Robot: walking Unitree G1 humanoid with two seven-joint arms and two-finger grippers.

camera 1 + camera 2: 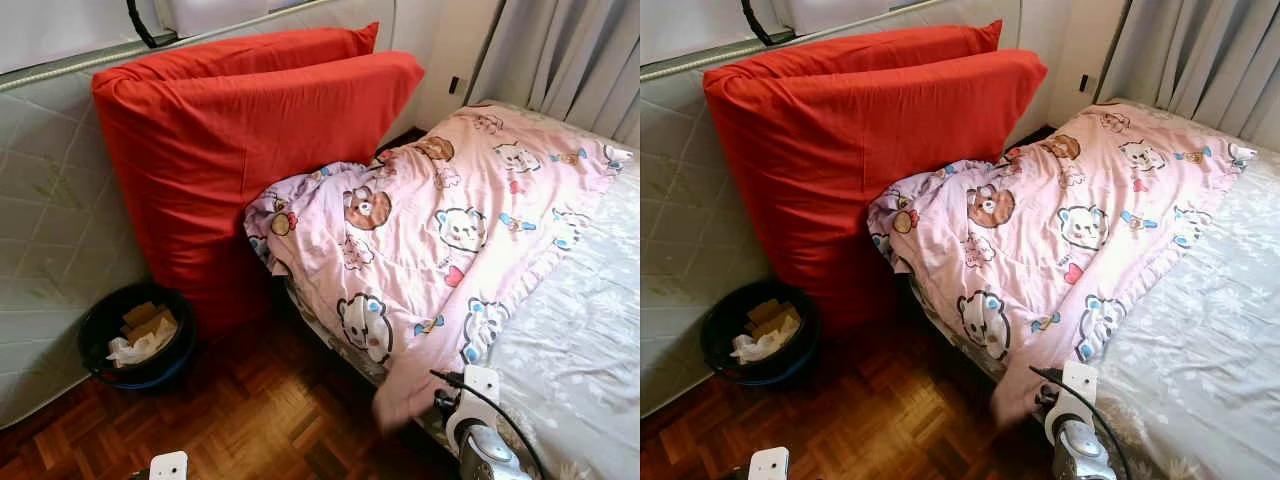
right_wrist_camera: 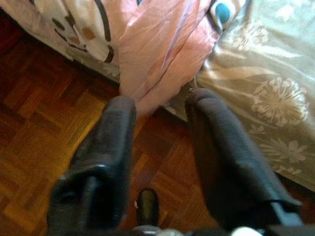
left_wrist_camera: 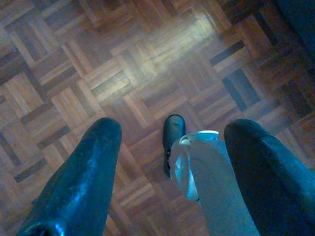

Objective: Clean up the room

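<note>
Quilt (image 1: 440,240): pink, printed with cartoon bears, lying rumpled on the bed (image 1: 585,340). Its long axis runs from the far end of the bed near the curtain (image 1: 580,60) toward me; its near corner droops over the bed's edge and points down at the floor (image 1: 250,420). Its upper left edge bunches just beside the cushions.

Cushions (image 1: 250,150): two large red ones, standing on edge one behind the other, leaning against the quilted pale panel (image 1: 50,230) to my left. Their long axes run left to right, the tops tilted up toward the right.

Bin (image 1: 135,335): dark, round, on the floor at the foot of the panel, touching the lower left of the front cushion. It holds crumpled white paper and brown card pieces.

Sheet: pale, with a white flower print, bare on the right side of the bed.

Right end effector (image 2: 160,128): fingers spread apart, gripping nothing, hovering above the floor at the bed's edge, with the hanging quilt corner (image 2: 157,59) just beyond the tips. Its wrist shows at the lower right in my head view (image 1: 480,430).

Left end effector (image 3: 167,162): fingers spread apart, gripping nothing, pointing down at the parquet floor (image 3: 123,64), low at my left side.
</note>
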